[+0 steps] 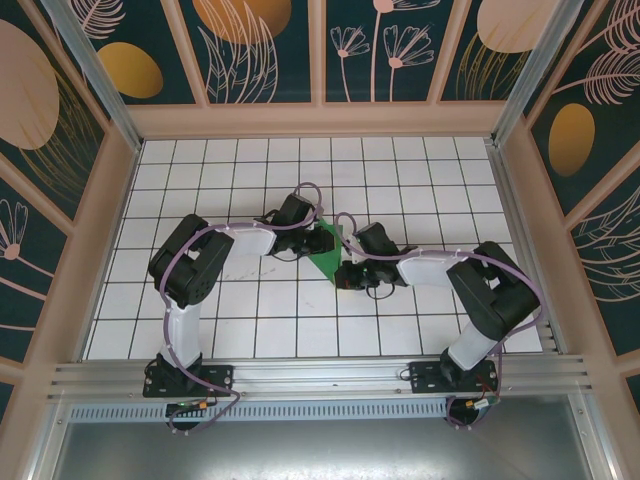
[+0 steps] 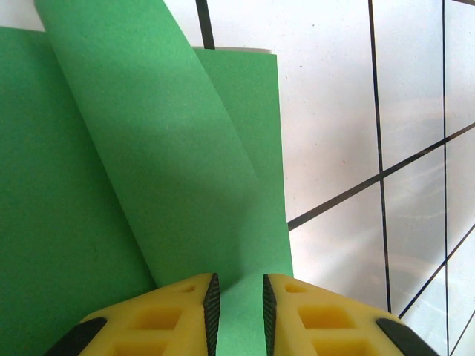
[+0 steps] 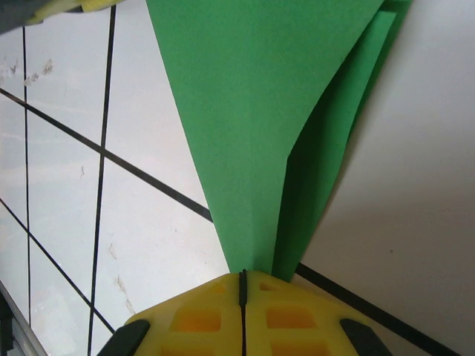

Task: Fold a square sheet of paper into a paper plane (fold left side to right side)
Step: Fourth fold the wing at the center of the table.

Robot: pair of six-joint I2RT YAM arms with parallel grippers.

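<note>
Because the fold must travel from left to right, what matters is that the bright-green sheet of thin matte paper, folded to a triangle narrowing toward the arm bases, lies between the two grippers on the white tiled table. Its long axis runs far to near. The left gripper sits over the sheet, where a raised flap runs straight into the slim gap between its black pads. We cannot tell whether those pads truly pinch it. The right gripper has its jaws pressed together just where the paper's narrow tip ends, and we judge that it pins that tip. We reckon the left arm is the one to carry the flap across, toward the right gripper, with the tip anchored.
</note>
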